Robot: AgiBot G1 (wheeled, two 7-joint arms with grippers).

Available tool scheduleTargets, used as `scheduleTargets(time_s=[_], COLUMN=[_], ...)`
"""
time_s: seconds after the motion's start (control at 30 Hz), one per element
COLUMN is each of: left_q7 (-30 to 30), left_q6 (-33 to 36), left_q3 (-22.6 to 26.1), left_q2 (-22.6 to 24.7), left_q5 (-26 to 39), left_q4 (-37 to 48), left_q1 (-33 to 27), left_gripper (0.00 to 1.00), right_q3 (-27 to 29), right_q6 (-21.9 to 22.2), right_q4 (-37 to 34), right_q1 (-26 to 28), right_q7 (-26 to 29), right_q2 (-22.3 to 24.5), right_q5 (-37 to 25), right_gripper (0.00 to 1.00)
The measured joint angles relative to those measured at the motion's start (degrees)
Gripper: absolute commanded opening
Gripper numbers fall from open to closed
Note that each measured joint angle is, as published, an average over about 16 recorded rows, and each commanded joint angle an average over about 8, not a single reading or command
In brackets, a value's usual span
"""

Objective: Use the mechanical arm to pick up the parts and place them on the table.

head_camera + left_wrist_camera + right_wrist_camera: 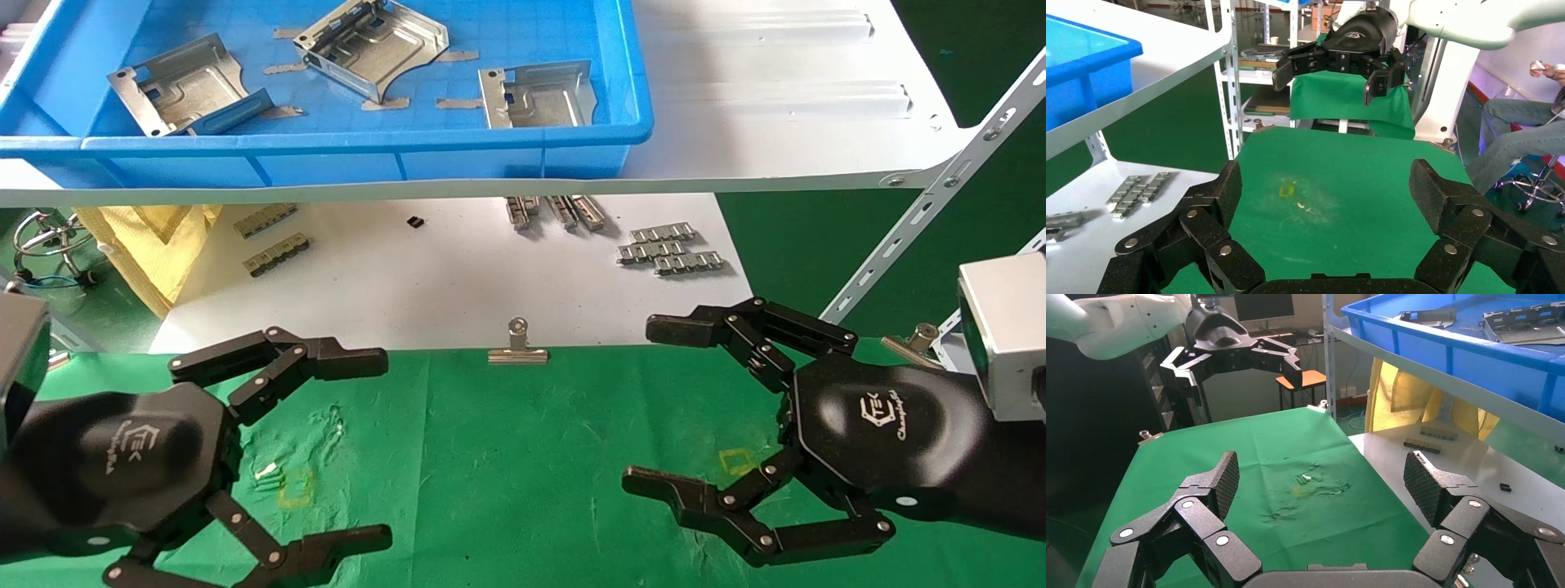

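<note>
Head view shows both glossy black grippers, left (372, 445) and right (641, 404), spread wide and empty over the wrinkled green cloth table (507, 457), apparently poised before reaching the silver sheet-metal brackets (372, 45) in the blue plastic tray (327, 151).

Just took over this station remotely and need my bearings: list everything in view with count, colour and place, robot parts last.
parts: three, silver, in the blue tray
blue tray: one, on the white shelf
white shelf: one, above and behind the table
white sheet: one, under the shelf, behind the green cloth
connector strips: several small clusters, grey, lying on the white sheet
binder clips: several, silver, at the edges of the green cloth
yellow cloth: one, under the shelf at left
table: green cloth with small yellow squares, no part on it
left gripper: black, open, over the table's left
right gripper: black, open, over the table's right
</note>
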Motion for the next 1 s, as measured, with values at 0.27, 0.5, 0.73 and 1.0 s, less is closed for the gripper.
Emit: scheduleTargets(time_s=[0.27,0.5,0.73,1.0], left_q7=[0.0,0.0,0.0,0.0], left_q6=[0.0,0.0,0.0,0.0], left_q3=[0.0,0.0,0.0,0.0], left_q2=[0.0,0.0,0.0,0.0], left_q5=[0.0,0.0,0.0,0.0], left_q4=[0.0,0.0,0.0,0.0], left_q1=[0.0,0.0,0.0,0.0], left_gripper=[1.0,1.0,1.0,1.0], right_q3=[0.0,0.0,0.0,0.0], right_q6=[0.0,0.0,0.0,0.0], right_q4=[0.0,0.0,0.0,0.0], right_q1=[0.0,0.0,0.0,0.0], right_q7=[0.0,0.0,0.0,0.0], right_q2=[0.0,0.0,0.0,0.0], right_q5=[0.0,0.0,0.0,0.0], right_gripper=[1.0,0.3,0.0,0.0])
